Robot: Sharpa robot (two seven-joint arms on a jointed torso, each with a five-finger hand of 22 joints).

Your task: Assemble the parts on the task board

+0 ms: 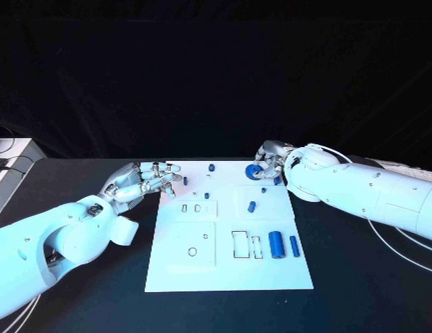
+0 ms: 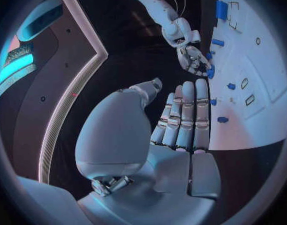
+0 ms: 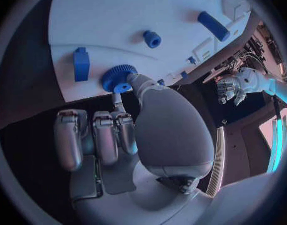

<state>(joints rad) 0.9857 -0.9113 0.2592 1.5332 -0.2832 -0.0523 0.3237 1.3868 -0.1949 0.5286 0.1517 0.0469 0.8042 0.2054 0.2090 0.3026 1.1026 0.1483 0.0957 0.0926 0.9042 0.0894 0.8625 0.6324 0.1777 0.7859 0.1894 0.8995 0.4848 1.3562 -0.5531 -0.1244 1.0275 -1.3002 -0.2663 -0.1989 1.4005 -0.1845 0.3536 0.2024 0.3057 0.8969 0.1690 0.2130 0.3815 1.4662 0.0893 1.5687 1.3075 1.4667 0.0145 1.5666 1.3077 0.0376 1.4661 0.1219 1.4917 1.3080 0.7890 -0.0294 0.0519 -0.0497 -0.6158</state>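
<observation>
Head view: right hand, upper right of centre, pinches a blue gear at the task board's top edge; left hand hovers spread, holding nothing. Right wrist view: the gear looks small, rigid and light; its knurled rim suits pinching.

Board: smooth matt white, looks like plastic. Gear at right hand's fingertips: blue plastic w/ ribbed rim. Both hands: silver, satin sheen, smooth; left hand same. Table beside fingers: black, matt.
</observation>
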